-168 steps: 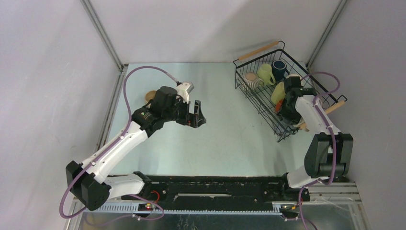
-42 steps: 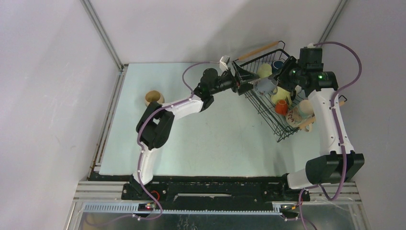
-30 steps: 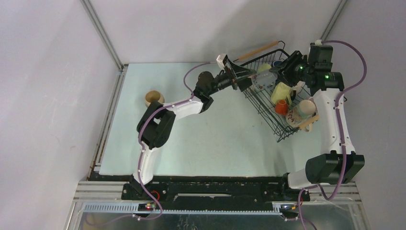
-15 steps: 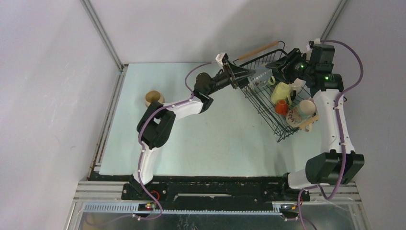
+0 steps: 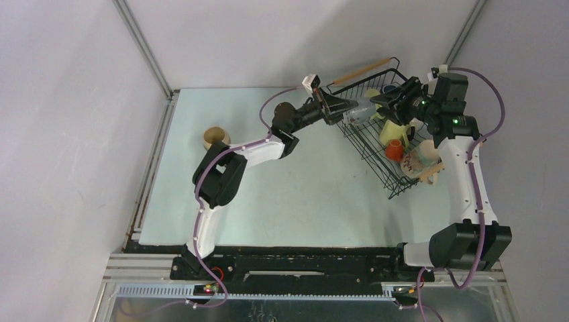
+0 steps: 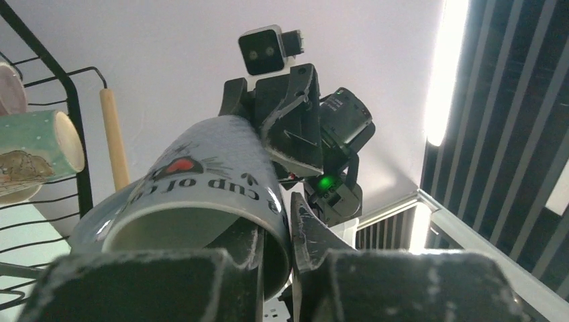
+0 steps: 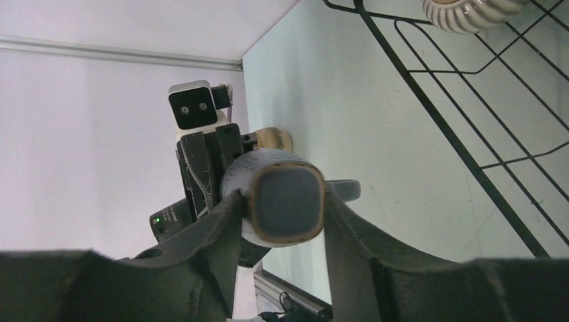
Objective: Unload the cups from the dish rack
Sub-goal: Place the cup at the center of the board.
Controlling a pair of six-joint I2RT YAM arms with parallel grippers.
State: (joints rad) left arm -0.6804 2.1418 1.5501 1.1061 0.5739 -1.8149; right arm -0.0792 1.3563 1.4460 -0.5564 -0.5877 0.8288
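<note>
- Cups, counted: one grey printed mug (image 5: 362, 111) hangs on its side in the air over the far left corner of the dish rack (image 5: 376, 168). One tan cup (image 5: 216, 137) stands on the surface, well apart from the rack.
- From above, seven others show inside the rack: two pale yellow-green mugs (image 5: 394, 129), a white cup, a small red-orange cup (image 5: 394, 149), a floral-printed cup (image 5: 410, 163), a cream cup (image 5: 433, 149) and a dark blue cup (image 5: 389, 88). The right wrist view adds a ribbed beige cup (image 7: 470, 10).
- Two tools, both on the printed mug: the left tool (image 5: 343, 107) is clenched over its rim, one finger inside. The right tool (image 5: 388, 102) grasps its base end.
- One black wire rack with two wooden bar handles (image 5: 362, 69).
- The surface (image 5: 282, 188) is pale blue-green, enclosed by plain grey walls (image 5: 67, 134) with metal corner posts (image 5: 144, 47).
</note>
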